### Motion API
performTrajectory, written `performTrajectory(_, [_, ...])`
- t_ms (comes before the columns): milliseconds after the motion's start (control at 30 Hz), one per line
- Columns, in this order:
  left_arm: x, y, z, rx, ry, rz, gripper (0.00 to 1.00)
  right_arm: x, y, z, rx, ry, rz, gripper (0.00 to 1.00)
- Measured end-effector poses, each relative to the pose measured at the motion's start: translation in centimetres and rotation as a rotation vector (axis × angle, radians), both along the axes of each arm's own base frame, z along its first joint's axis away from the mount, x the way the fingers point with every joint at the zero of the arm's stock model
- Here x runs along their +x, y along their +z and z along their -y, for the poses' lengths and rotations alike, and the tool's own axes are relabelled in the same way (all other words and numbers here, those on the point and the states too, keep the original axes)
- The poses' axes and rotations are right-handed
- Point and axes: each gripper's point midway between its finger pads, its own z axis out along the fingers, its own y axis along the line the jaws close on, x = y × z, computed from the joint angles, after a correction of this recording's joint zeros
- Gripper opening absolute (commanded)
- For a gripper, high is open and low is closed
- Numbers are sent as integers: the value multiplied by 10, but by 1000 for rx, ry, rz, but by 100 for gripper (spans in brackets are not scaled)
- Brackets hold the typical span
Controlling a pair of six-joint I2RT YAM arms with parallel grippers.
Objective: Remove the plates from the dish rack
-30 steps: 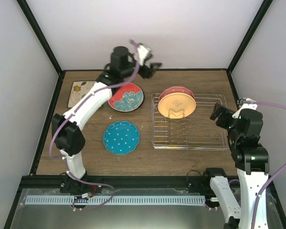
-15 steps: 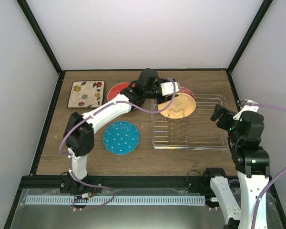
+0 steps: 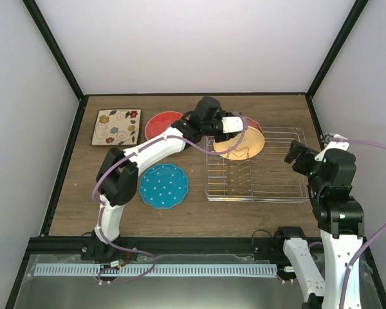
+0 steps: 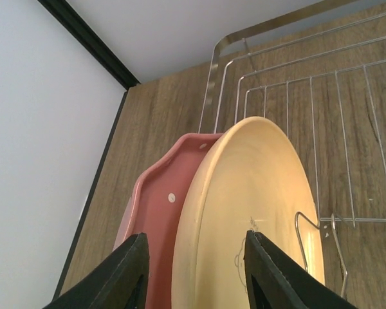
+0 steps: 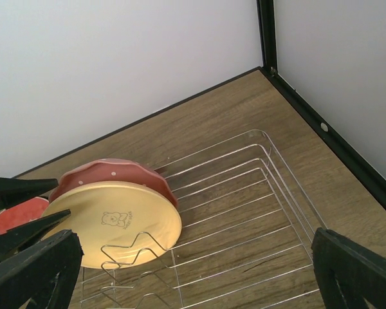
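Wood table (image 3: 199, 209), white walls (image 3: 193, 45). Left tool (image 4: 194, 238) apart astride orange-yellow plate (image 4: 257, 193); right tool (image 5: 193, 241) apart.

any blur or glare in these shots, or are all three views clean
Top external: sharp, evenly lit, no harsh glare off the dish rack. Left wrist: the orange-yellow plate sits mid-frame, no glare or blur. Right wrist: crisp, the plate's bear print readable, dark jaws cropped at the bottom corners.

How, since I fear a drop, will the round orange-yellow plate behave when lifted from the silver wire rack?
The orange-yellow plate looks stiff and glossy, so probably slippery between the left gripper's fingers. It stands on edge beside the pink-red scalloped plate, so it may tip or drag that neighbour. Likely breakable if dropped.
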Motion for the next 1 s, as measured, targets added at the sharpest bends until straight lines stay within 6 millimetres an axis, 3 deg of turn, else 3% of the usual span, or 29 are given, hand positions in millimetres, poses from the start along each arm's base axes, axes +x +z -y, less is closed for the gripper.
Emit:
performTrajectory(200, [9,-23,3,43,19,5,22,0,-1,0,-1,-2,-3,100])
performTrajectory(367, [16,-20,2,47,49,27,5,-1,-2,1,-2,-5,-8,100])
performTrajectory(800, [23,-14,1,55,153,52,4,-3,-2,2,-4,-12,-8,100])
performTrajectory(933, [22,7,-1,26,196,78,4,-4,-1,2,-4,-12,-3,100])
performTrajectory(1000, [23,33,-4,-25,227,112,4,-5,-1,2,-4,-12,-2,100])
